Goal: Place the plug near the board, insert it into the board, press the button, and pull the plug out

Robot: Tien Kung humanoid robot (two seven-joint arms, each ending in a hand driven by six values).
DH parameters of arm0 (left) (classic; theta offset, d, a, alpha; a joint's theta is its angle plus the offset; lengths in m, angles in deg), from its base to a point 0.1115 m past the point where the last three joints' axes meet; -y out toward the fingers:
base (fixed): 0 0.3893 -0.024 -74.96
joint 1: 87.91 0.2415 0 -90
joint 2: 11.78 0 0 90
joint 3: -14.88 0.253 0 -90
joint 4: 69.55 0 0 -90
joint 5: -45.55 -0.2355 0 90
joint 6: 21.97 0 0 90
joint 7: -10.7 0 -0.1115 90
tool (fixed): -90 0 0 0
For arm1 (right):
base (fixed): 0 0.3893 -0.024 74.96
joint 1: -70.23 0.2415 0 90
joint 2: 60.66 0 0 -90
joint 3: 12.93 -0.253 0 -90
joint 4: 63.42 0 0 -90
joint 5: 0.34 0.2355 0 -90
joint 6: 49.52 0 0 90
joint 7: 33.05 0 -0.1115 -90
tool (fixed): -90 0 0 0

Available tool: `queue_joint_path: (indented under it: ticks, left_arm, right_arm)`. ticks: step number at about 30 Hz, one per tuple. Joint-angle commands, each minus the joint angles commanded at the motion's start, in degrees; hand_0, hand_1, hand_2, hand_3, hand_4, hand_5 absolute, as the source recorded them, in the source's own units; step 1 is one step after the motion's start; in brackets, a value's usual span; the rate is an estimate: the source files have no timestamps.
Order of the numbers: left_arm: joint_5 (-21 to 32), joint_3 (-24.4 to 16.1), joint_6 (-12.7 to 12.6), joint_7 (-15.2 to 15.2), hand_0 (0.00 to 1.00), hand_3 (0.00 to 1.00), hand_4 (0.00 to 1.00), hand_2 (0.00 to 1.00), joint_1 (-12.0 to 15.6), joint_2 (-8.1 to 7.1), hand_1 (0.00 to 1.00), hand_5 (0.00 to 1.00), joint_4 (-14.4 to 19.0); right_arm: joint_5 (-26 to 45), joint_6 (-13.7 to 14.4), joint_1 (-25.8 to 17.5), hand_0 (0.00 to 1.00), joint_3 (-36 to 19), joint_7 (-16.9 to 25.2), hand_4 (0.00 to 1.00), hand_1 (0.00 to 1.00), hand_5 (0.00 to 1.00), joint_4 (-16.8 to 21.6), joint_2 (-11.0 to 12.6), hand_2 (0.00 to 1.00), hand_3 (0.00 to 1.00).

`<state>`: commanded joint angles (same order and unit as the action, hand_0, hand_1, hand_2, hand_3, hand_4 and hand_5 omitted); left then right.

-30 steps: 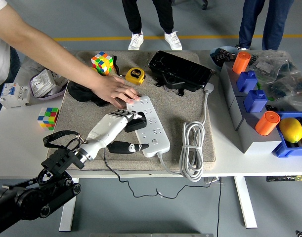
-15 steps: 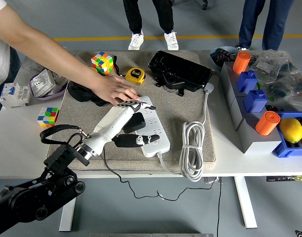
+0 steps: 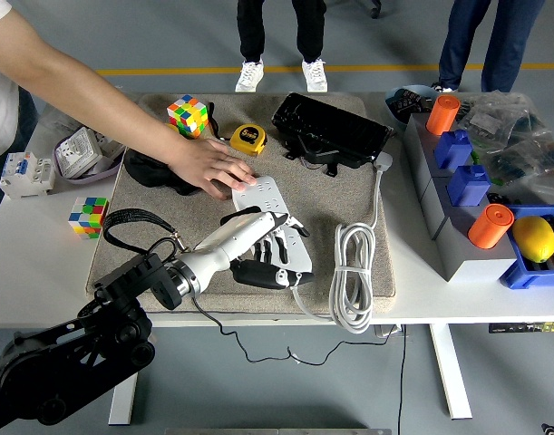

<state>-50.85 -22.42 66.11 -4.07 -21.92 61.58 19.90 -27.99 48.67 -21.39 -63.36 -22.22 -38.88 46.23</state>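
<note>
The white power strip lies slantwise on the grey mat. My left hand lies on its near half with black-and-white fingers curled and the dark thumb below the strip's near edge. Only a dark patch of the black plug shows under the palm; the rest is hidden. Its thin black cable runs from under my hand over the table's front edge. A person's hand presses down on the strip's far end.
A coiled white cord lies right of the strip. At the mat's back are a yellow tape measure, a cube and a black case. Grey and blue bins stand at the right.
My left hand has slid right and toward the strip's near end, now covering the plug. The strip stayed in place. The person's hand stayed on the far end.
</note>
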Motion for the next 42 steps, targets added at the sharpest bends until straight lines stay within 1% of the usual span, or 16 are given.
queue_joint_path:
  ticks: [1,2,6,7,9,11,13,18,29,35,42]
  left_arm:
    - [0.1,0.0,1.2,-1.3,0.057,0.937,0.76,0.19,-0.1,-0.02,0.094,0.002,0.3]
    - [0.2,0.0,2.7,-3.0,0.057,0.937,0.76,0.19,-0.3,-0.04,0.094,0.002,0.6]
    - [0.2,0.3,7.3,-8.4,0.057,0.937,0.76,0.19,-1.0,-0.07,0.094,0.002,1.5]
    - [0.0,0.4,8.2,-9.7,0.045,0.943,0.782,0.177,-1.2,-0.05,0.101,0.002,1.7]
    - [-0.3,0.5,10.1,-12.1,0.045,0.943,0.782,0.177,-1.5,-0.03,0.101,0.002,1.8]
    - [-0.5,0.8,11.1,-13.5,0.045,0.943,0.782,0.177,-1.7,-0.03,0.101,0.002,1.7]
    - [-0.7,1.0,11.5,-13.9,0.043,0.933,0.785,0.175,-1.8,-0.05,0.1,0.002,1.6]
    - [-1.4,1.4,11.3,-13.7,0.043,0.933,0.785,0.175,-2.0,0.03,0.1,0.002,1.1]
    - [-1.7,2.7,12.0,-14.1,0.043,0.924,0.791,0.168,-2.8,0.96,0.098,0.002,-1.5]
    - [-2.4,2.9,11.9,-14.4,0.044,0.916,0.787,0.17,-2.9,1.18,0.1,0.002,-2.1]
    - [-2.5,3.0,12.6,-15.2,0.043,0.911,0.793,0.168,-3.0,1.03,0.099,0.002,-2.1]
  right_arm:
    - [0.0,0.0,0.0,0.6,0.1,0.0,0.752,0.603,0.242,0.0,0.0,0.545,0.546]
    - [0.0,0.0,0.1,0.6,0.1,0.0,0.752,0.603,0.242,0.0,0.1,0.545,0.546]
    - [0.0,0.0,0.2,0.6,0.2,0.0,0.752,0.603,0.242,0.0,0.2,0.545,0.546]
    - [0.0,0.0,0.2,0.599,0.2,0.0,0.752,0.603,0.242,0.0,0.3,0.545,0.546]
    - [0.1,0.0,0.2,0.599,0.3,0.0,0.752,0.603,0.242,0.0,0.3,0.545,0.546]
    - [0.1,0.0,0.2,0.599,0.4,0.0,0.752,0.603,0.242,0.1,0.4,0.545,0.546]
    - [0.1,0.0,0.2,0.599,0.5,0.0,0.753,0.603,0.241,0.1,0.5,0.545,0.546]
    - [0.1,0.0,0.2,0.599,0.7,0.1,0.753,0.603,0.241,0.1,0.5,0.545,0.546]
    - [0.1,0.0,0.1,0.599,0.3,0.1,0.753,0.603,0.241,0.1,0.5,0.545,0.546]
    - [0.1,0.0,0.0,0.599,0.2,0.1,0.752,0.602,0.241,0.1,0.3,0.545,0.546]
    - [0.0,0.0,0.0,0.6,0.0,0.1,0.752,0.602,0.241,0.1,0.3,0.544,0.546]
